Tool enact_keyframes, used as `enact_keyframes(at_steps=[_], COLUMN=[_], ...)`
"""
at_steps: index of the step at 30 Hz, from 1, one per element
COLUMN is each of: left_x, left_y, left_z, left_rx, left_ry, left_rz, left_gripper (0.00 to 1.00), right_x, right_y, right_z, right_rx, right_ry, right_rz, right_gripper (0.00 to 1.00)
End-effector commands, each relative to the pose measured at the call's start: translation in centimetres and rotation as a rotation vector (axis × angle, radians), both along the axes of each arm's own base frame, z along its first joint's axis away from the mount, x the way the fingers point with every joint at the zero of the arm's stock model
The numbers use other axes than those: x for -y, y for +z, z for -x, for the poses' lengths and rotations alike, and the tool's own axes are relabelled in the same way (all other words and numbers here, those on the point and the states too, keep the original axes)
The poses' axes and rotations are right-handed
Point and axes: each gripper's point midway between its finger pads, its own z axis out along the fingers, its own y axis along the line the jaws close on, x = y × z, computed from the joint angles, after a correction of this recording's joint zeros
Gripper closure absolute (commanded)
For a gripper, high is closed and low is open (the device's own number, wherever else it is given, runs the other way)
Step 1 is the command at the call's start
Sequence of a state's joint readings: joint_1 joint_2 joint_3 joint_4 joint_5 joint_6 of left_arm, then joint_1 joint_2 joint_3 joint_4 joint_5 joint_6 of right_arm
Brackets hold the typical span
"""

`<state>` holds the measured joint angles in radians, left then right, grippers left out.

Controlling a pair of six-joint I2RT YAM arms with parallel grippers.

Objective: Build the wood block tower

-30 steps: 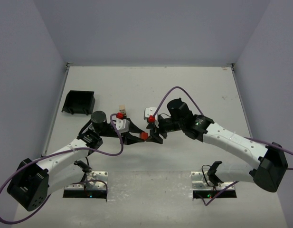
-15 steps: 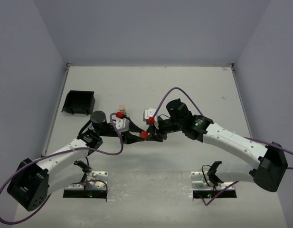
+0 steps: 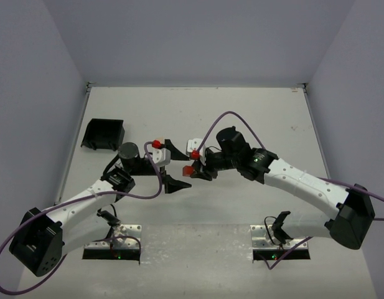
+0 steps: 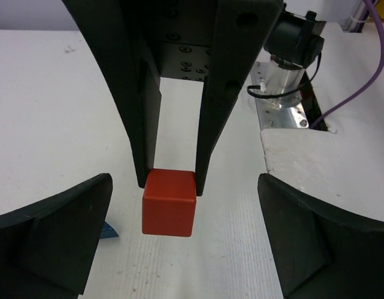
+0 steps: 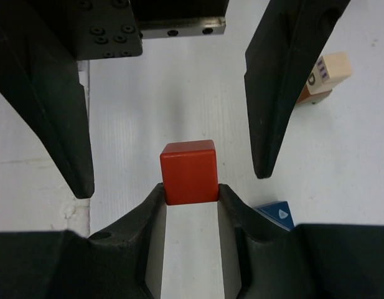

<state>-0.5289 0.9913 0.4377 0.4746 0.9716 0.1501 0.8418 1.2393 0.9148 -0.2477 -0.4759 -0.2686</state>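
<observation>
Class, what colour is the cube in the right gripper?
The cube is red, clearest in the right wrist view.

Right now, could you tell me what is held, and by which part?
The right gripper clamps the red cube by two opposite faces; the left gripper is open, empty.

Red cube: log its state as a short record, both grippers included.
held object: red cube
holder: right gripper, shut on the cube's sides
left gripper: wide open, touching nothing
blue wedge: lying beside the right gripper, not held
tan block: farther off, apart from both grippers
black tray: far left, away from both arms
</observation>
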Motion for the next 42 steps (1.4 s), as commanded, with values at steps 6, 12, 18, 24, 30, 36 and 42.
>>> enact_keyframes(at_steps=[6, 12, 18, 24, 30, 36, 42], left_x=[-1.5, -5.5, -14.0, -18.6, -21.8, -21.3, -22.1], left_y=[4.5, 5.5, 4.6, 2.9, 0.4, -0.7, -1.3], left_z=[-6.3, -10.8, -13.8, -14.4, -15.5, -16.6, -16.8], left_rx=[-0.042, -0.281, -0.421, -0.509, -0.622, -0.652, -0.66], left_ry=[0.389, 0.806, 1.36, 1.532, 1.595, 1.58, 1.632], left_rz=[0.084, 0.164, 0.265, 0.335, 0.361, 0.312, 0.315], left_gripper=[0.0, 0.0, 0.0, 0.0, 0.0, 0.0, 0.0], right_x=[2.0, 2.6, -0.2, -3.5, -6.4, -8.1, -10.3], right_y=[1.2, 1.0, 0.8, 0.6, 1.5, 0.5, -0.4], right_z=[-4.9, -8.3, -11.0, -12.2, -14.2, -16.4, -17.6], right_rx=[0.153, 0.119, 0.038, 0.004, 0.012, 0.051, 0.039], right_ry=[-0.172, -0.224, -0.214, -0.066, 0.046, 0.095, 0.059], right_rz=[0.045, 0.08, 0.122, 0.131, 0.151, 0.185, 0.222], right_gripper=[1.0, 1.0, 1.0, 1.0, 1.0, 1.0, 0.99])
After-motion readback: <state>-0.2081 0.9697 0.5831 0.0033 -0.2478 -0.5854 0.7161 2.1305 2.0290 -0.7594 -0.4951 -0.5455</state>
